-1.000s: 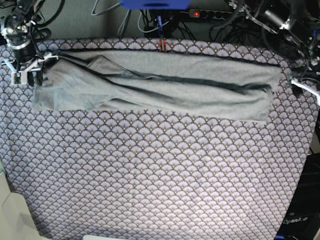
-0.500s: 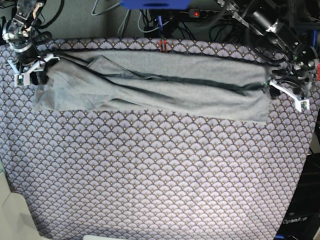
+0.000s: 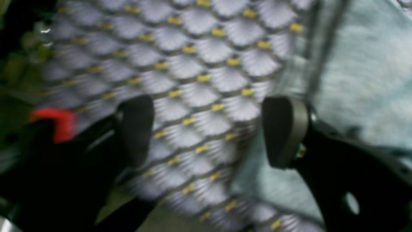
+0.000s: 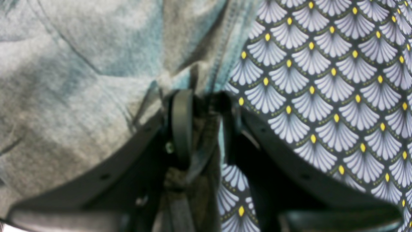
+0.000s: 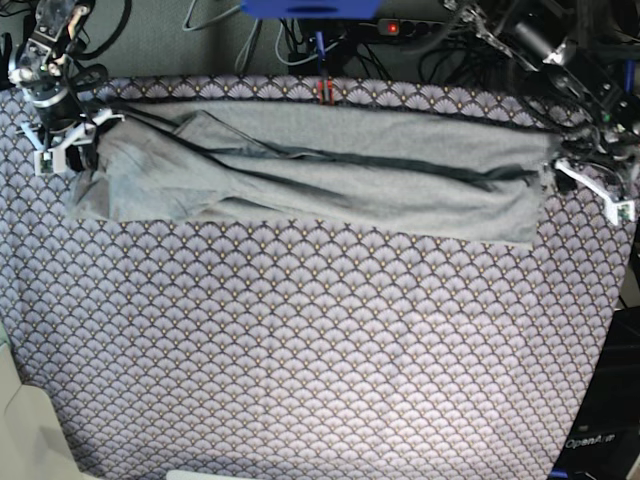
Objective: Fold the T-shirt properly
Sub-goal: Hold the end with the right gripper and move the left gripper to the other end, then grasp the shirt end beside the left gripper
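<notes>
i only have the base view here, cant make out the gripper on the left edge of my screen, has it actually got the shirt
Observer: Yes. In the right wrist view the right gripper has its jaws shut on a bunched hem of the light heather-grey knit T-shirt.
Operator: and the other arm, is it on the cloth yet
Observer: No. In the left wrist view the left gripper has its jaws wide open with only the purple-grey fan-scale patterned tablecloth between them.
Operator: how near is the shirt to it
Observer: The shirt's edge lies just beside one finger; that view is too blurred to tell whether they touch.
</notes>
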You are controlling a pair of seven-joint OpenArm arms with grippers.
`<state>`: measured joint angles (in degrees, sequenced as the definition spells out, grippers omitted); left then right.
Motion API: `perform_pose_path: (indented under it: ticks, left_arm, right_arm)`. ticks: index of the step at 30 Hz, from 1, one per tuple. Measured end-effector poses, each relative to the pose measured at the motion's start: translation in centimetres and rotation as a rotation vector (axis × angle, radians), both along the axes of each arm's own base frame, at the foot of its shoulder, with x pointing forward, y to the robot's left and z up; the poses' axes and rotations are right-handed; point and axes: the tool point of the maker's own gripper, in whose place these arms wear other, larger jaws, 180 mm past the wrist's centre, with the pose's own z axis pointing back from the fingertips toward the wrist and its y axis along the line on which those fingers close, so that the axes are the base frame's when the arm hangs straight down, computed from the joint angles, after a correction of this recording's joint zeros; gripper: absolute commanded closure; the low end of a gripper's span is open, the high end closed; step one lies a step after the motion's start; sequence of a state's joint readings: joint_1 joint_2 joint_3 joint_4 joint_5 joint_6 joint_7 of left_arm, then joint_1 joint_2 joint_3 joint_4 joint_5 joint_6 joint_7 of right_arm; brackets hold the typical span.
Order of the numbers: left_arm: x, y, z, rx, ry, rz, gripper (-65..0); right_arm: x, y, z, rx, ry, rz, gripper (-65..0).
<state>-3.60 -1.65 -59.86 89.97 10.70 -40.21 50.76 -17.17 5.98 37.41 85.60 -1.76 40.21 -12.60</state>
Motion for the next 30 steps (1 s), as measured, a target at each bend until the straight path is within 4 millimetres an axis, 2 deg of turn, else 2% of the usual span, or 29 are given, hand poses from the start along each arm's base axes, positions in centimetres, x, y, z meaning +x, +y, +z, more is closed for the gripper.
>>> perform_pose_path:
  ticks: [3, 7, 13, 18, 23, 25, 30]
  left_arm:
    - [0.1, 0.7, 1.3, 0.023, 0.021, 0.02, -51.3]
    - [0.1, 0.1, 2.1, 0.017, 0.041, 0.018, -51.3]
    - [2.3, -1.5, 3.1, -0.09, 0.004, -0.082, -51.3]
    - [1.7, -2.6, 0.5, -0.225, 0.055, -0.095, -51.3]
    - [2.5, -3.8, -1.7, -0.312, 0.073, -0.1, -51.4]
    - [2.0, -4.3, -2.8, -0.342, 0.1, -0.098, -51.4]
    - [2.3, -4.6, -3.3, -0.363, 0.085, -0.093, -51.4]
  right_arm:
    - [-0.2, -0.3, -0.5, -0.051, 0.039, 0.016, -16.9]
    - [0.1, 0.4, -0.9, -0.056, 0.047, 0.015, -16.9]
    - [0.1, 0.5, -1.0, -0.057, 0.048, 0.015, -16.9]
    - [0.0, 0.4, -1.0, -0.058, 0.049, 0.015, -16.9]
    - [0.0, 0.4, -1.0, -0.058, 0.049, 0.015, -16.9]
    - [0.0, 0.4, -1.0, -0.058, 0.049, 0.015, -16.9]
    - [0.0, 0.4, -1.0, -0.06, 0.051, 0.016, -16.9]
